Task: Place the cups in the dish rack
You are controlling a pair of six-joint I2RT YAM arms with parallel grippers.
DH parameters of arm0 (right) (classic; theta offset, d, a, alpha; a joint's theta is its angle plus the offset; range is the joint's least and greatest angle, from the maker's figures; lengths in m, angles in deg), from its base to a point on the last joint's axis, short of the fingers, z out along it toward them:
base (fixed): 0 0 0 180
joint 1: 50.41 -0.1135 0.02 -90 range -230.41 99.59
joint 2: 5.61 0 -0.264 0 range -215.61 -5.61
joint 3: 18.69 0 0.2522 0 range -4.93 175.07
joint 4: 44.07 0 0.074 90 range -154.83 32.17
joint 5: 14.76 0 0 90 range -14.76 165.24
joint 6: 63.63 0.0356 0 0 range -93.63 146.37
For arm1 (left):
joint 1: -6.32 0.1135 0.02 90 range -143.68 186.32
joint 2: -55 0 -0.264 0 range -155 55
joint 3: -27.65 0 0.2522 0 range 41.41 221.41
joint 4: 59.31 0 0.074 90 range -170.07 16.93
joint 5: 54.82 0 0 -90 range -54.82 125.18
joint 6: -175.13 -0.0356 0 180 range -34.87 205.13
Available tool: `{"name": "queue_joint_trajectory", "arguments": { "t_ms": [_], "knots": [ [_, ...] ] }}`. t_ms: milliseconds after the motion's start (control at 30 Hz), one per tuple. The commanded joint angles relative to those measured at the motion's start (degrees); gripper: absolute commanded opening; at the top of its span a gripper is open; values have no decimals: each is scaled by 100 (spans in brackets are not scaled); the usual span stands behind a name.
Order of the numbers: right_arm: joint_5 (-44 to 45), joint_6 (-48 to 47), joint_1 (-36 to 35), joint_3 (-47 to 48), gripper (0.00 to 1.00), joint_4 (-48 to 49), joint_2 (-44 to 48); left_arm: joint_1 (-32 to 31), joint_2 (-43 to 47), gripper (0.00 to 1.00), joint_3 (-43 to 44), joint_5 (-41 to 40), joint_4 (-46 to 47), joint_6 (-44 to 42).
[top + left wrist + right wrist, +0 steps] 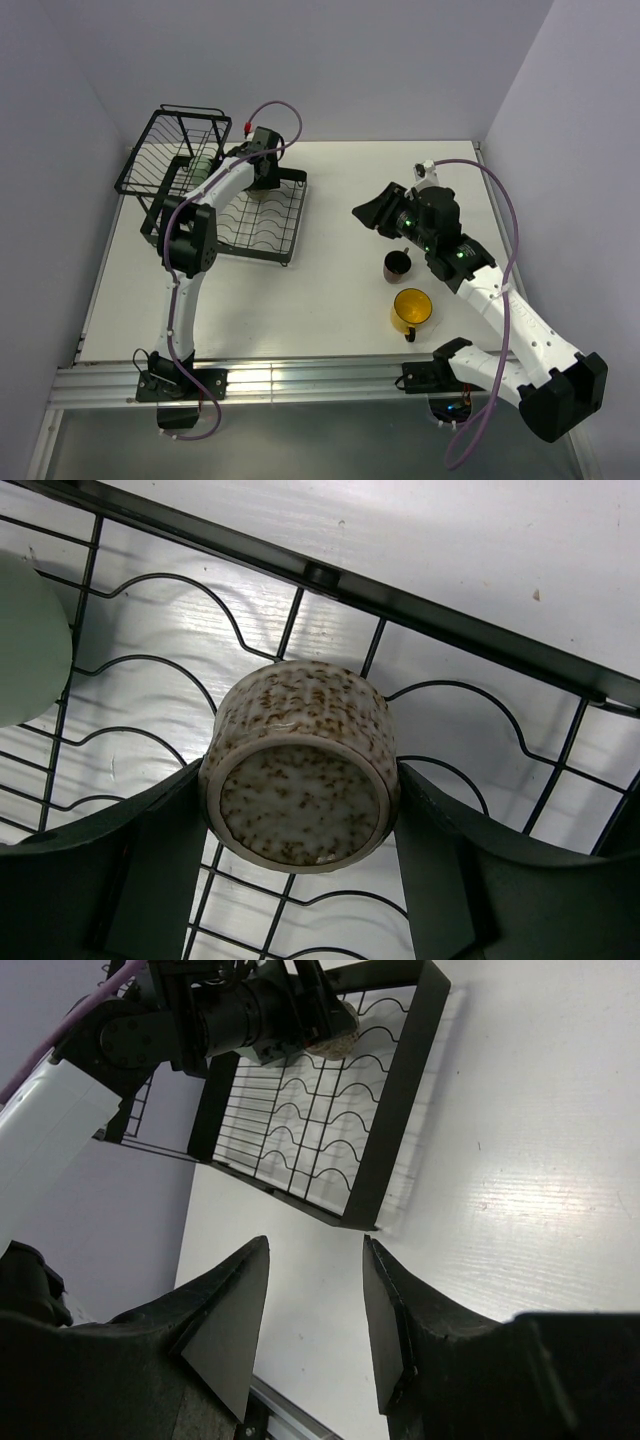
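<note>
Cup loading stands as follows, with every position referenced to the dish rack (298, 218). The left gripper (300, 780) is over the flat tray section of the dish rack, near that section's far edge, with its jaws pinching the beige speckled cup (300, 715) from both sides. The left wrist view shows the cup above the curved wire slots; whether it touches the wires cannot be determined. The pale green tumbler (28, 640) is already inside the dish rack, beside the held cup, toward the taller basket section (175, 150). The right gripper (315, 1245) is over the table (340, 180) to the right of the dish rack, clear of its frame, with its jaws spread and nothing between them. The small dark brown mug (398, 265) stands upright on the table to the right of the dish rack, well apart from it. The yellow mug (411, 309) stands just nearer the arm bases than the brown mug, also right of the dish rack, with its handle turned toward the near table edge.
</note>
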Motion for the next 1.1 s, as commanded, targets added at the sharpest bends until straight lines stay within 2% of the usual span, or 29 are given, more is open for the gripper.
{"name": "queue_joint_trajectory", "arguments": {
  "t_ms": [0,400,667,1067],
  "knots": [
    [1,-127,29,217,50,92,-20,27,69,72,-2,-252,268,-15],
    [-25,-136,29,217,50,100,-47,36,149,80,-116,-349,365,-59],
    [-25,-110,29,138,50,153,-20,-25,631,79,-476,-428,733,-102],
    [45,-110,21,77,50,180,-3,-561,1405,78,-1065,-701,1235,-252]
  ]
}}
